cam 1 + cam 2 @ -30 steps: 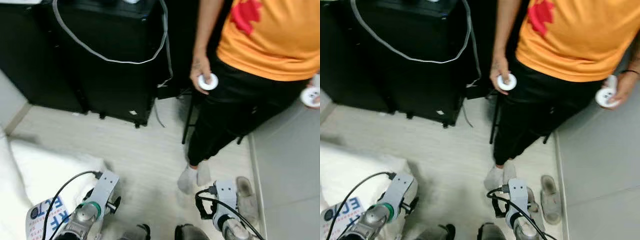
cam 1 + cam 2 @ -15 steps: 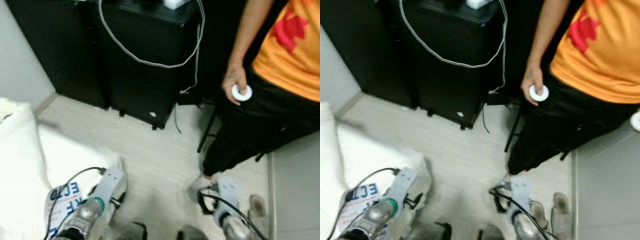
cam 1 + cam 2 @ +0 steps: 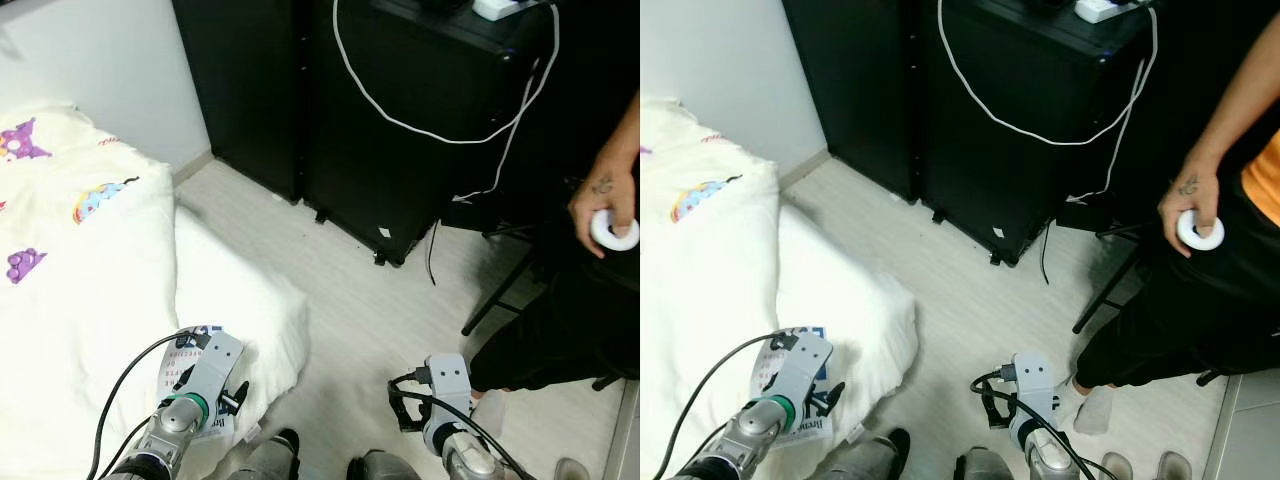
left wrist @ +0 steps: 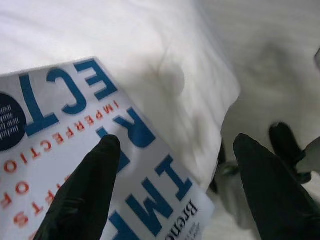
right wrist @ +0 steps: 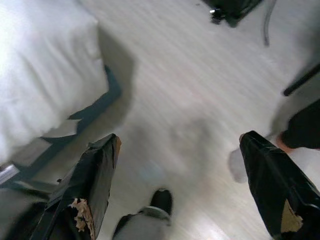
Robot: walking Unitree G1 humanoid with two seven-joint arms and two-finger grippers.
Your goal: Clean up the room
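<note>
A white book (image 4: 60,150) with blue and red lettering lies on the white bedding (image 3: 70,280) at my lower left, partly under my left arm (image 3: 195,400). In the left wrist view my left gripper (image 4: 175,145) is open just above the book's cover, with nothing between its fingers. My right arm (image 3: 445,390) hangs low at the right. My right gripper (image 5: 181,139) is open over the pale wooden floor (image 5: 200,100), holding nothing.
A white folded duvet (image 3: 240,300) lies on the bed. Black cabinets (image 3: 400,130) stand ahead, with a white cable (image 3: 440,130) draped over them. A person at the right holds a white controller (image 3: 612,228). Slippers (image 3: 1170,465) lie by the person's feet.
The whole view has swung to the left: the bed and wall have come into sight and the person has slid to the right edge. Both arms keep the same hanging posture.
</note>
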